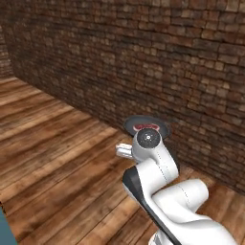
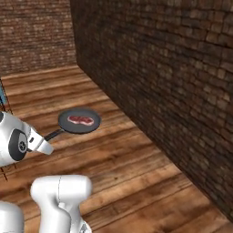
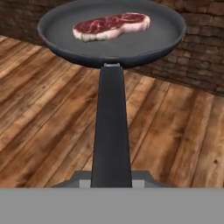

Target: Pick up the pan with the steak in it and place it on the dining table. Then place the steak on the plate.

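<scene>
One pan (image 2: 79,121) is in view, dark grey-black and round, with one long thin black handle (image 3: 111,131) running back from its rim. One steak (image 3: 111,26) lies inside it, a single red slab with pale marbling. One gripper (image 3: 111,181) sits at the end of that handle, on one white arm (image 1: 158,182). Two brick walls (image 2: 164,73) meet at one corner. One wooden plank floor (image 1: 62,158) lies under it all
</scene>
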Tool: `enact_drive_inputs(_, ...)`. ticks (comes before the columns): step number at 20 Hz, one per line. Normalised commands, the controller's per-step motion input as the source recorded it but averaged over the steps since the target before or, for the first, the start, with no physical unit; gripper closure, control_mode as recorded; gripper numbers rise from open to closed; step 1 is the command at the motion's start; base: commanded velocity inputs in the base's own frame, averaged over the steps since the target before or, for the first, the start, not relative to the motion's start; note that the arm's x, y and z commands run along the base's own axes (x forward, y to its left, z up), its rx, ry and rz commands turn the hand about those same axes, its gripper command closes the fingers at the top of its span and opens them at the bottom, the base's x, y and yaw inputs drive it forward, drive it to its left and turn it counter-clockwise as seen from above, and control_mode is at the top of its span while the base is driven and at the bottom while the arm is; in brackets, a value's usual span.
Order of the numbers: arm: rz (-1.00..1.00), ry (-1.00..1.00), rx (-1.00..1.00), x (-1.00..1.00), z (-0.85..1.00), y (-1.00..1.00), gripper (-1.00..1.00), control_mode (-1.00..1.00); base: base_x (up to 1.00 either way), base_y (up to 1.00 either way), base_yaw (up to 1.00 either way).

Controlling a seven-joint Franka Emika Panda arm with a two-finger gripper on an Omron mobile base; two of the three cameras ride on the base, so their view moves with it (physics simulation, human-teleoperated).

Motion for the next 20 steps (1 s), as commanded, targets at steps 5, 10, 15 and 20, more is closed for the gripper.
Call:
enact_drive_inputs(5,0.00,0.00,0.00,0.00,0.00,0.00,1.00,1.00,0.00,0.00,0.50)
enact_drive_inputs(10,0.00,0.00,0.00,0.00,0.00,0.00,1.00,1.00,0.00,0.00,0.50)
enact_drive_inputs(15,0.00,0.00,0.00,0.00,0.00,0.00,1.00,1.00,0.00,0.00,0.50)
enact_drive_inputs(20,0.00,0.00,0.00,0.00,0.00,0.00,1.00,1.00,0.00,0.00,0.47)
